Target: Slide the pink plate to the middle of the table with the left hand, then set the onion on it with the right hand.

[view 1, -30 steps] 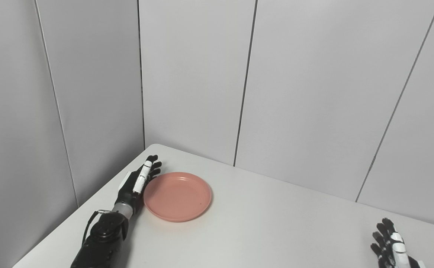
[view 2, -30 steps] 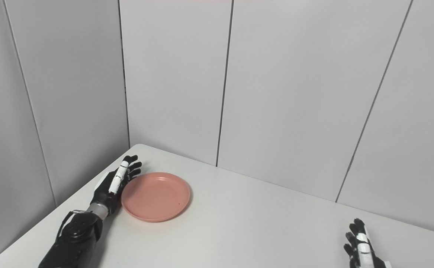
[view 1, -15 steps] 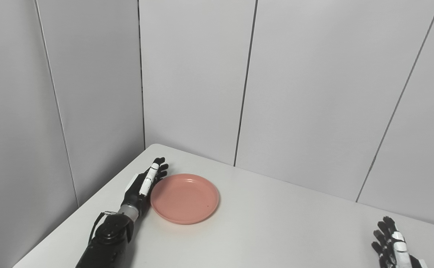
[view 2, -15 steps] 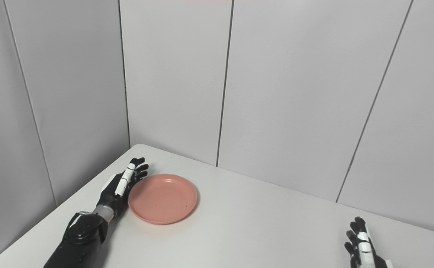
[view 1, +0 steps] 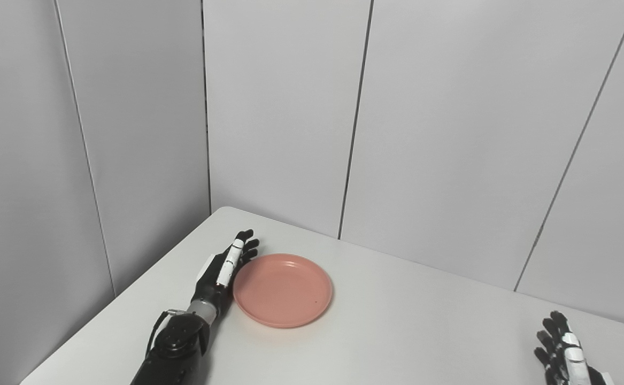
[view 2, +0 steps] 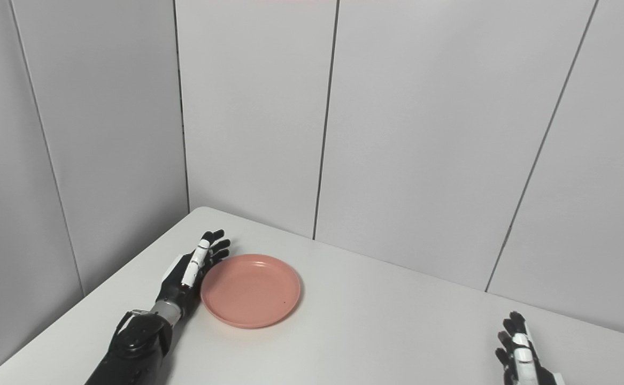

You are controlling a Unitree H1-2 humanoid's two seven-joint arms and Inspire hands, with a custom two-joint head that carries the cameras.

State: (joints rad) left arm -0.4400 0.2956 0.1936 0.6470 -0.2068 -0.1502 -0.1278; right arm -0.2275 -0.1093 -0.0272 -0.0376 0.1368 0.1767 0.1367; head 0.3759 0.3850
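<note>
A pink plate (view 1: pixel 283 290) lies flat on the white table (view 1: pixel 397 331), left of the table's middle. My left hand (view 1: pixel 225 268) is open with fingers straight, its edge pressed against the plate's left rim. It shows the same way in the right eye view (view 2: pixel 191 270), beside the plate (view 2: pixel 251 290). My right hand (view 1: pixel 563 347) is open and empty at the bottom right corner, resting low over the table. No onion shows in either view.
Grey wall panels (view 1: pixel 451 133) close the table in at the back and on the left. The table's left edge (view 1: pixel 119 299) runs close behind my left arm.
My left hand has pushed the pink plate to the right across the table. The right hand has stayed in place.
</note>
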